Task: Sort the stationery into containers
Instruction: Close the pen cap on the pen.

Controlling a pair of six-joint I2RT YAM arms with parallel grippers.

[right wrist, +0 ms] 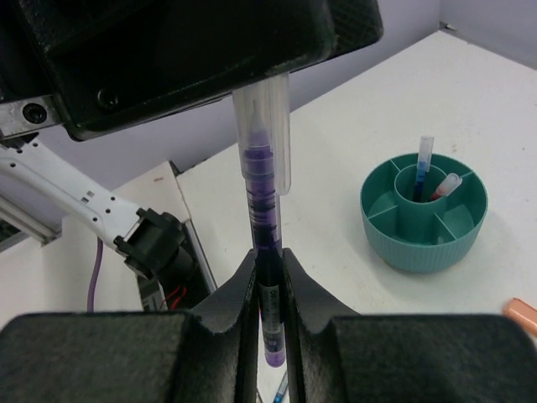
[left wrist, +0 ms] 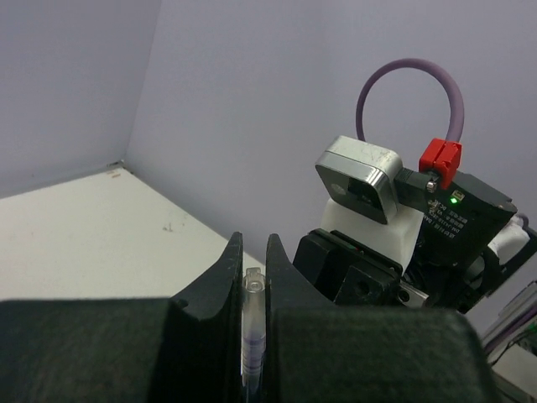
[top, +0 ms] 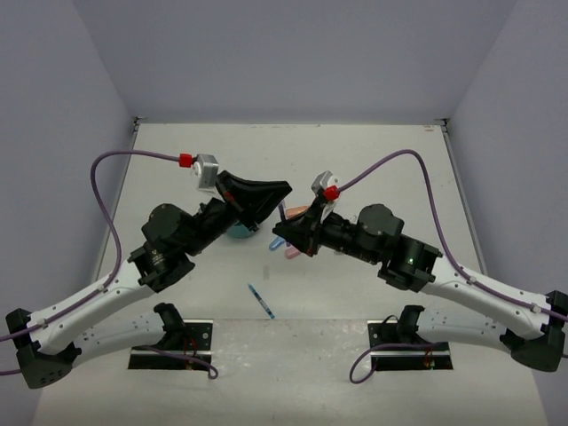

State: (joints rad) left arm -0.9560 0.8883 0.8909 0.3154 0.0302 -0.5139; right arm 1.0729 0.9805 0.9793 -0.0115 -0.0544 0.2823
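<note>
My right gripper (right wrist: 268,264) clamps the purple pen (right wrist: 262,201) by its barrel, my left gripper (left wrist: 250,256) its clear cap (left wrist: 252,311); the axis runs between them. The teal organizer (right wrist: 424,243) sits below, nearer my left arm.

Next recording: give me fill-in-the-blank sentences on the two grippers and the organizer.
The right gripper is shut on the barrel of a pen with ___ ink.
The left gripper pinches that pen's clear ___.
The central cup of the teal organizer holds ___ pens.
Missing words: purple; cap; two.
</note>
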